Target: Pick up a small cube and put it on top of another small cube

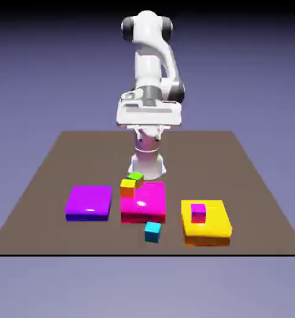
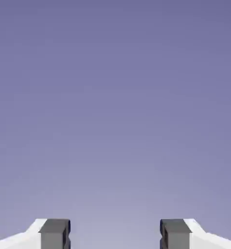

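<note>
Several small cubes lie on the brown table in the exterior view. An orange cube (image 1: 127, 187) and a green cube (image 1: 135, 178) touch at the back left corner of a pink slab (image 1: 145, 204). A cyan cube (image 1: 153, 231) stands alone in front of that slab. A small magenta cube (image 1: 199, 212) rests on a yellow slab (image 1: 207, 225). My gripper (image 1: 149, 126) hangs high above the table's far side, well apart from every cube. In the hand view the gripper (image 2: 115, 236) is open, with only the blue-violet backdrop between its grey fingertips (image 2: 54, 233).
A flat purple slab (image 1: 89, 202) lies at the exterior view's left of the pink one. The robot's white base (image 1: 147, 163) stands just behind the green cube. The table's front edge (image 1: 143, 254) runs close below the cyan cube.
</note>
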You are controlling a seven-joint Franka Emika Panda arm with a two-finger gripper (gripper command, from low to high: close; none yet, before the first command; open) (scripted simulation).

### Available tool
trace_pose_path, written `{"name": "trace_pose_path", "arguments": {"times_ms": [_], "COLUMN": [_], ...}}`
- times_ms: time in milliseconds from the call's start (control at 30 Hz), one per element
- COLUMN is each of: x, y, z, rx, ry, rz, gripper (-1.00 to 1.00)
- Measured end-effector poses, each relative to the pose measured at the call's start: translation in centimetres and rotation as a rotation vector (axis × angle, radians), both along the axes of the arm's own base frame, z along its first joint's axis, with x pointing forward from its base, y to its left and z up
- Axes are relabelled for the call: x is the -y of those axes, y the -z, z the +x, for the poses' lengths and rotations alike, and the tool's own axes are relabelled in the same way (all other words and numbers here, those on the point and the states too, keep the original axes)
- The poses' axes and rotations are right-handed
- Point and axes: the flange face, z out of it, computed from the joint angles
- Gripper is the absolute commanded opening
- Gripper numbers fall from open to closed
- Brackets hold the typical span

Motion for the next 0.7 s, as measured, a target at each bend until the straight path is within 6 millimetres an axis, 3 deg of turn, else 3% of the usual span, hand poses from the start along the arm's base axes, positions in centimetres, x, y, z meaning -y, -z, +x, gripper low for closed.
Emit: {"name": "trace_pose_path", "arguments": {"times_ms": [367, 700], "x": [-0.3, -0.8], "y": [11.2, 23.5], "z": [6.7, 9.2], "rx": [-0.444, -0.846], "ry": [0.115, 0.230], "rz": [0.052, 0.102], "gripper": [0.00, 0.00]}}
